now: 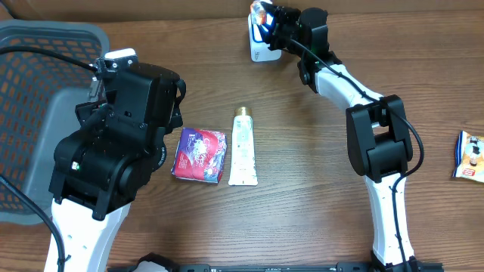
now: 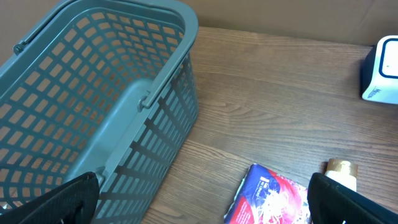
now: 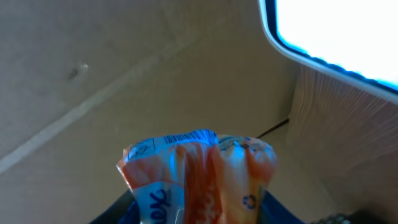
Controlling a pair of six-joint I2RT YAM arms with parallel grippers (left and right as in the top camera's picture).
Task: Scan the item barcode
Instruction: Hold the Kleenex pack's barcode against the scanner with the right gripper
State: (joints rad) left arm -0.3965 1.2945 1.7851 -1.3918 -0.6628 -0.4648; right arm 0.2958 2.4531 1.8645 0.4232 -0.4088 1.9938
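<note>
Nearest, the left gripper (image 2: 202,202) hangs wide open and empty beside the basket (image 2: 93,93), well apart from the job. Farther back, the right gripper (image 1: 272,24) pinches the orange-and-blue packet (image 3: 198,180), which stands lengthwise up out of its jaws. The scanner (image 1: 262,50) sits just beyond, its lit window (image 3: 339,31) up and right of the packet.

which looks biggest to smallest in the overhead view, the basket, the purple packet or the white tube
1. basket: largest by far, even partly covered
2. purple packet and white tube: too close to rank; the packet is wider, the tube longer
</note>
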